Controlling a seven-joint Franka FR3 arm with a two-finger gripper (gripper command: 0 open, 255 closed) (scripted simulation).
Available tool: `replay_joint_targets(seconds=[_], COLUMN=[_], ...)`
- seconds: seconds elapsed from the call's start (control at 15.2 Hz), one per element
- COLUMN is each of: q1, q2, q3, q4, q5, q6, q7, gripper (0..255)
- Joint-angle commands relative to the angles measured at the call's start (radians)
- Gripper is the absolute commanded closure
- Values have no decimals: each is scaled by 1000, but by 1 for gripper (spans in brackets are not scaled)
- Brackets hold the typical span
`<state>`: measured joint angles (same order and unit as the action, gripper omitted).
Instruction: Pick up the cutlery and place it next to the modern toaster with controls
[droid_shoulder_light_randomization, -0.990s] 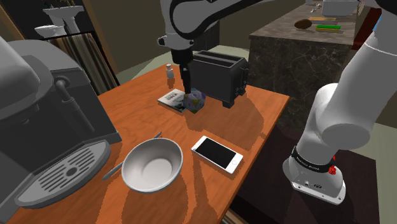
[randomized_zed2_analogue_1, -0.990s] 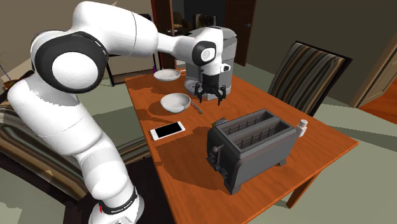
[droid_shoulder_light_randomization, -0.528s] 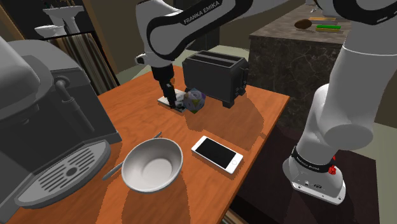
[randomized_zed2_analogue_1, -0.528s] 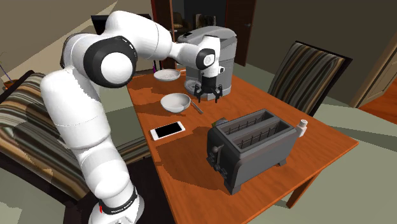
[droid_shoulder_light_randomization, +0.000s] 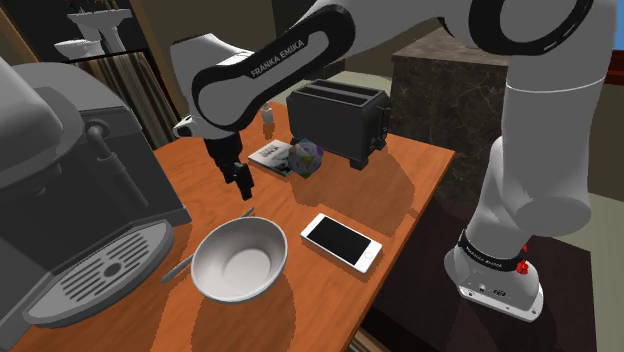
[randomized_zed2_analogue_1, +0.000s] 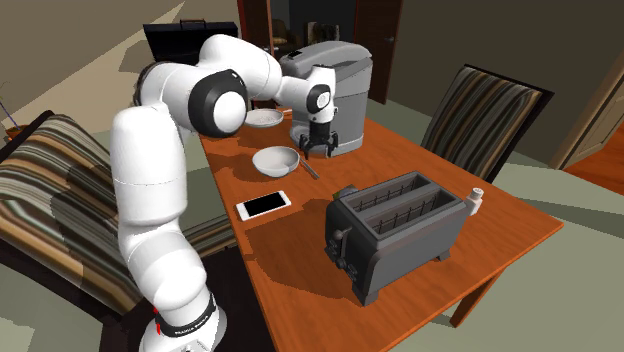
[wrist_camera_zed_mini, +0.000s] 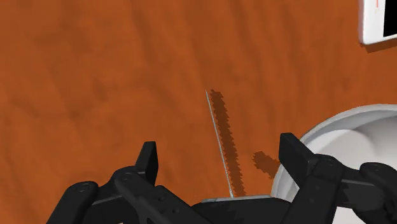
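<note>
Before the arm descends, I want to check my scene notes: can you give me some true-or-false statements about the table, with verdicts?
1. The jaws are shut on the cutlery. False: they stand open above it, and it lies on the table.
2. The cutlery lies beside the bowl. True.
3. The phone lies inside the bowl. False: it lies flat on the table, beside the bowl.
4. The toaster stands upright. True.
</note>
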<state>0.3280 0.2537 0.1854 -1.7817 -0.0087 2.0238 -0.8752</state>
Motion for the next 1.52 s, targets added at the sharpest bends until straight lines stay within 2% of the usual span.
replay_joint_targets(seconds=[0.0,0.2,0.73,1.25,1.32,1.45], q1=[18,47,52,52,52,52], q2=[48,114,153,153,153,153], q3=[19,47,43,43,43,43], q4=[38,90,41,41,41,41], q5=[-9,-24,-34,-34,-34,-34], q6=[7,17,104,104,104,104], q7=[-39,-93,-87,-87,-87,-87], gripper=[0,0,0,0,255,255])
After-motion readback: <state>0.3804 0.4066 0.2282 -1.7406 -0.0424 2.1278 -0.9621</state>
